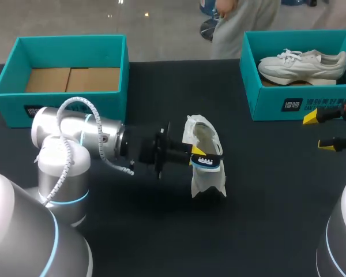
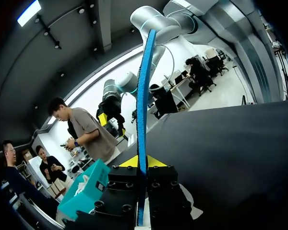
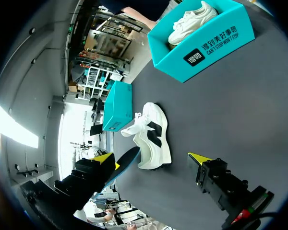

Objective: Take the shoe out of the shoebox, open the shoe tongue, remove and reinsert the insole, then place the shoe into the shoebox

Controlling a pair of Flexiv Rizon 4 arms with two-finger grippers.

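Observation:
A white shoe (image 1: 203,135) with a black side mark stands on the black table (image 1: 265,202) near the middle. My left gripper (image 1: 199,158) is shut on a blue insole (image 1: 209,164), held just over the shoe's middle. In the left wrist view the insole (image 2: 143,96) stands edge-on between the yellow tips of the left gripper (image 2: 142,162). My right gripper (image 1: 322,131) hangs open and empty at the table's right edge, in front of the right box. In its own view the right gripper (image 3: 151,157) faces the shoe (image 3: 153,139) from well apart.
A teal shoebox (image 1: 288,104) at the back right holds a second white shoe (image 1: 303,64). Another teal shoebox (image 1: 11,92) at the back left shows only a cardboard floor. Both boxes (image 3: 211,45) (image 3: 117,112) appear beyond the shoe in the right wrist view.

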